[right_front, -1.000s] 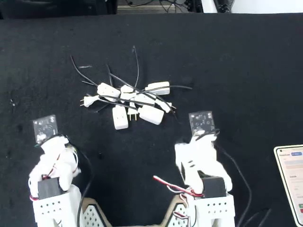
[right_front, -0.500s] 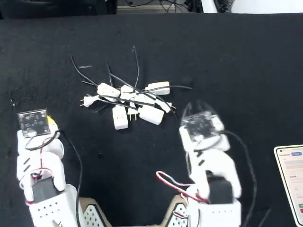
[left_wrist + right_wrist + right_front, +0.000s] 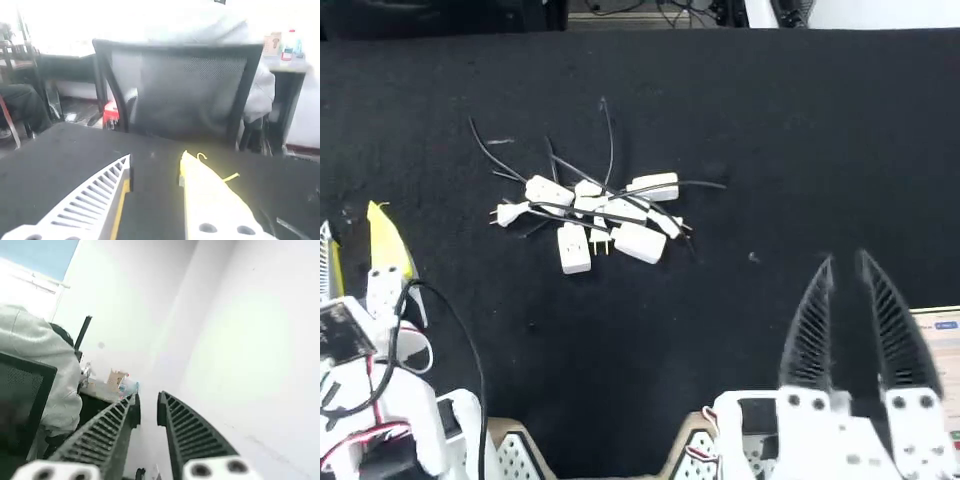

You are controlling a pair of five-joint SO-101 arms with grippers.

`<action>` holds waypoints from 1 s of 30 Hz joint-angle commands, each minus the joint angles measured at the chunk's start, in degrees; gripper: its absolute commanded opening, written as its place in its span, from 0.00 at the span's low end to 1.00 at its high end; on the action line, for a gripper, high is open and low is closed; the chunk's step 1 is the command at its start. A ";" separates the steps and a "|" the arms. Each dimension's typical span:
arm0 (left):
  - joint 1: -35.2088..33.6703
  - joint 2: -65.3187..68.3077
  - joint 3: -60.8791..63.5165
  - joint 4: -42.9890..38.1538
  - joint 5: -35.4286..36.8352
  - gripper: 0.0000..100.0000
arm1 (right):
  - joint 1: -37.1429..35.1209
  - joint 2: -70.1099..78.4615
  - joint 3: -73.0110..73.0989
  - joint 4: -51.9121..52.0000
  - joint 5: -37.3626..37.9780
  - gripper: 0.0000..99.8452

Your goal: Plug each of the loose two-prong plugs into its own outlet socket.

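Plugs and outlet sockets point(image 3: 595, 212) lie in one tangled heap with their black wires point(image 3: 608, 130) on the black table point(image 3: 820, 120), left of its middle and toward the far side. Which plug goes with which socket is hard to make out. One loose plug point(image 3: 506, 213) sticks out of the heap's left side with two prongs bare, and a white socket block point(image 3: 574, 248) sits at its near edge. Both arms are at the near edge, well apart from the heap. The left gripper point(image 3: 350, 255), with its yellow finger point(image 3: 382, 240), is raised at the left edge, jaws parted and empty, and its wrist view faces an office chair point(image 3: 175, 90). The right gripper point(image 3: 846, 262) stands at the near right, released, with a narrow gap between its jaws and nothing in them. A screen device point(image 3: 938, 345) lies just beside it.
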 commanded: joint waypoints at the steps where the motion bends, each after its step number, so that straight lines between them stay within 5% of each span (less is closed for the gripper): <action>1: 1.19 6.77 0.31 0.88 -0.62 0.16 | 1.32 15.96 -12.97 8.44 -2.99 0.07; 8: 9.71 36.22 3.30 -2.29 -4.48 0.16 | 1.14 42.33 -20.97 22.51 -10.37 0.07; 17: 18.42 70.15 -10.77 1.32 1.41 0.17 | -6.68 56.48 -11.82 22.86 -11.34 0.07; 24: 26.95 79.03 -18.86 10.02 4.66 0.24 | -13.36 52.53 15.08 3.96 -14.86 0.10; 30: 34.86 79.65 -18.68 5.63 7.74 0.24 | -13.45 47.34 37.41 -19.16 -18.55 0.17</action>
